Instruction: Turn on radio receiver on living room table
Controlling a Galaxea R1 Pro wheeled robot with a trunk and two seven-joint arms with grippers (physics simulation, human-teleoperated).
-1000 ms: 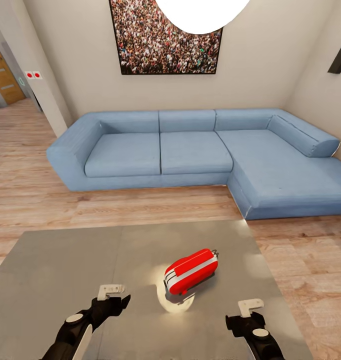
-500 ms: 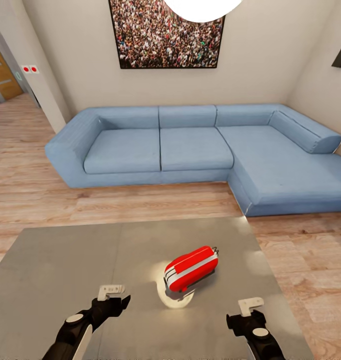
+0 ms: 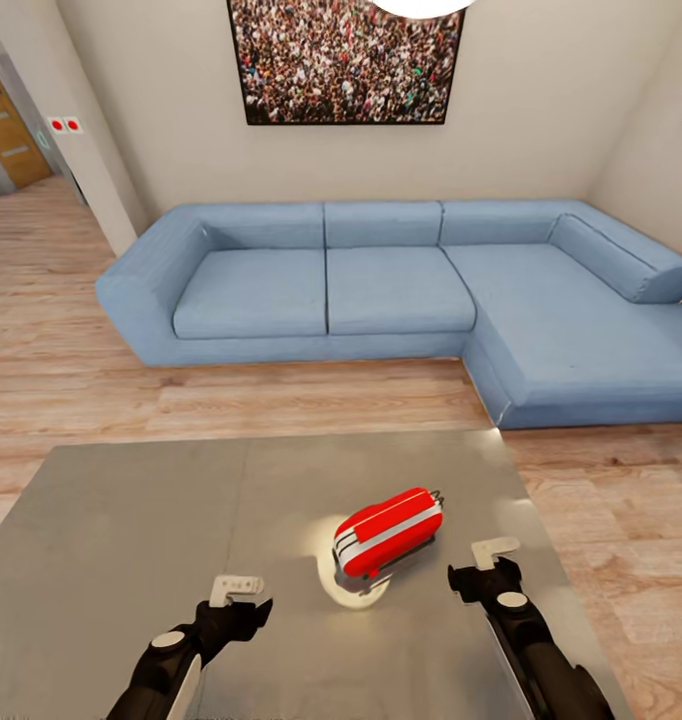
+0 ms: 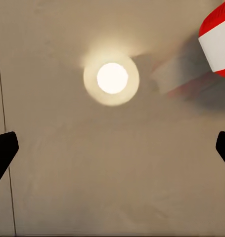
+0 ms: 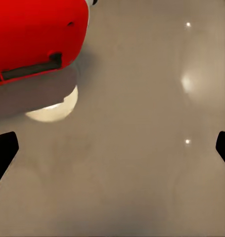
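Right now the red radio receiver [image 3: 387,532] lies on the shiny grey tabletop [image 3: 131,520], a bit right of the middle and nearer the far edge. It has a white band along its side, and a thin dark wire sticks out at its far end. A bright round spot of light [image 3: 333,570] shines on the tabletop just beside it.

The right gripper [image 3: 489,566] hangs over the tabletop just to the right of the radio, close but not touching it. In the right wrist view its two black fingertips [image 5: 3,153] sit far apart at the edges, so it is wide, and the red radio is up in one corner.

The left gripper [image 3: 236,602] hangs over the tabletop to the left of the radio, farther from it. In the left wrist view its dark fingertips [image 4: 3,150] are far apart too, so it is wide and holds nothing.

Behind the tabletop are a light wood floor [image 3: 51,370], a big blue sofa [image 3: 401,290] and a picture of a crowd [image 3: 346,60] on the beige wall.
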